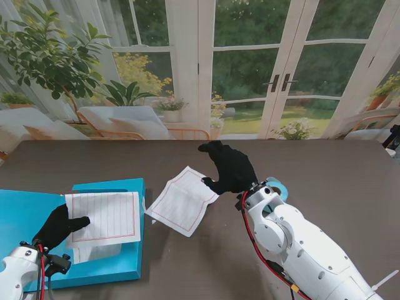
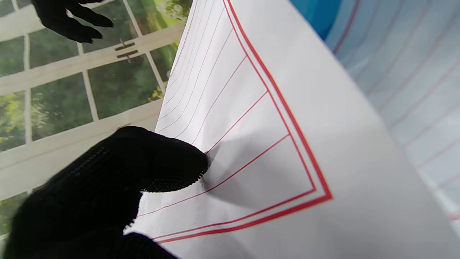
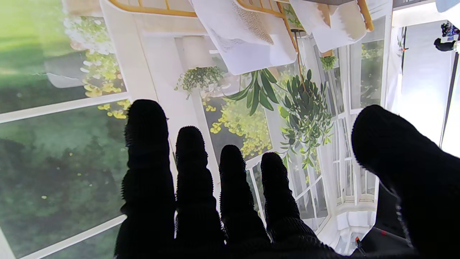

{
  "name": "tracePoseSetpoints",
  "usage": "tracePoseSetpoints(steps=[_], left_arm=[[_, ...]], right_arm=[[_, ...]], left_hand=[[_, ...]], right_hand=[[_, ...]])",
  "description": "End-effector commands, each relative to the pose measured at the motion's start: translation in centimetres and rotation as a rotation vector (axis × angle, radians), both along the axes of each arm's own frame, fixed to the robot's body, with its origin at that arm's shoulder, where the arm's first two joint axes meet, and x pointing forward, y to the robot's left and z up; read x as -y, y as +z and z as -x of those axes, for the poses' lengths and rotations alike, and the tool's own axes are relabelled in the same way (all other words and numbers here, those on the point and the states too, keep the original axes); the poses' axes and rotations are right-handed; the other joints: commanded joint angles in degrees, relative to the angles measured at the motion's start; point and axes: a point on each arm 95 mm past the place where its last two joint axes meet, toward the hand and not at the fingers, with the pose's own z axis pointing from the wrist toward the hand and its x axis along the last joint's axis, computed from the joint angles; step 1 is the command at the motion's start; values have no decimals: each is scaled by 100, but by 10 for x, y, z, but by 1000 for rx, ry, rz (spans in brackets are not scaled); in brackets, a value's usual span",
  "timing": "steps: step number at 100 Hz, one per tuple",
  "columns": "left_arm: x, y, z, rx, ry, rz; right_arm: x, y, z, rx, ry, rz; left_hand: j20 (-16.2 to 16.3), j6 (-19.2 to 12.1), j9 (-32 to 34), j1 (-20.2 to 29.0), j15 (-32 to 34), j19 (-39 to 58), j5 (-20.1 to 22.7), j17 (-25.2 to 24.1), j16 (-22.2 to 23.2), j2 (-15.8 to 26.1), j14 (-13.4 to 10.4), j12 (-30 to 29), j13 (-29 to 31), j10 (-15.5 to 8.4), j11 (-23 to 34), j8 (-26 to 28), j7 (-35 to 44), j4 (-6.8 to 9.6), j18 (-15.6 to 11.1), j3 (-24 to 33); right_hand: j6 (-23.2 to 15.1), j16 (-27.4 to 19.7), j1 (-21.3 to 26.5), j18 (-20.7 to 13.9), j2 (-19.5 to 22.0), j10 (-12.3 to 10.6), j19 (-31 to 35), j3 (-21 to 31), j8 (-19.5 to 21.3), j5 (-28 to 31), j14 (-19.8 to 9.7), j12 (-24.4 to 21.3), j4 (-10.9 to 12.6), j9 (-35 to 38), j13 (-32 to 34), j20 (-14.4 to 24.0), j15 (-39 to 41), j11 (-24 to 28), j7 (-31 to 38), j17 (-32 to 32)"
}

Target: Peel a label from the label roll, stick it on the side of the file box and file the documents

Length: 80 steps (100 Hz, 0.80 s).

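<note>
Open room: the dark tabotop [image 1: 350, 169] lies bare across its far strip and its right side; the middle and left carry the task's things.
File box: the blue file box [image 1: 119, 262] lies flat at the left, its near edge close to the tabletop's near edge, its right edge near the loose sheet.
Held sheet: a red-ruled document [image 1: 109, 215] lies over the file box top, its right edge short of the box's right edge.
Loose sheet: a second ruled document [image 1: 182, 201] lies on the tabletop between the box and the right arm, turned at an angle, its far right corner below the right hand.
Label roll: a blue label roll [image 1: 278, 186] sits just right of the right wrist, mostly hidden by the arm.
Left robot hand: the black-gloved left robot hand [image 1: 59, 226] rests at the held sheet's left edge; in the wrist view its thumb [image 2: 169, 165] presses on the paper [image 2: 273, 118], pinching the sheet.
Right robot hand: the right robot hand [image 1: 228, 167] hangs over the loose sheet's far right corner, fingers curled toward it; it does not have hold of the paper. Its wrist view shows four fingers [image 3: 190, 172] straight side by side and the thumb [image 3: 399, 151] apart.
Room: glazed doors [image 1: 278, 69] and potted plants [image 1: 56, 56] stand beyond the far edge.
</note>
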Motion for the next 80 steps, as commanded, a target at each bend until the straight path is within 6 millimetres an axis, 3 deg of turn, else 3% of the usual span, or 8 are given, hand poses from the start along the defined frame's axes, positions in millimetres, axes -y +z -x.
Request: tracePoseSetpoints(steps=[1, 56, 80], left_arm=[[-7, -13, 7, -46, 24, -5], [-32, -49, 9, -195, 201, -39], [-33, -55, 2, -249, 232, -47]], right_arm=[[-4, -2, 4, -14, 18, 9], [-4, -7, 6, -42, 48, 8], [-3, -9, 7, -52, 51, 4]], left_hand=[[96, 155, 21, 259, 129, 231, -122, -90, 103, 35, 269, 96, -75, -233, -21, 14, 288, 268, -260, 385], [214, 241, -142, 203, 161, 122, -269, -285, 138, 164, 434, 231, -269, -84, -51, 0, 353, 228, -231, 454], [330, 320, -542, 111, 162, 23, -642, -490, 198, 299, 545, 413, -524, 112, -113, 81, 330, 125, -251, 490]], right_hand=[[21, -61, -220, -34, 100, 11, -113, -111, -62, -55, -37, -71, 121, 44, -122, 42, 35, -9, -68, -2614], [53, -67, -251, -60, 232, -12, -104, -143, -59, -58, -63, -62, 143, 72, -64, 46, 30, -19, -75, -2571], [78, -66, -255, -63, 274, -5, -99, -149, -54, -66, -76, -62, 151, 63, -40, 44, 32, -19, -63, -2558]])
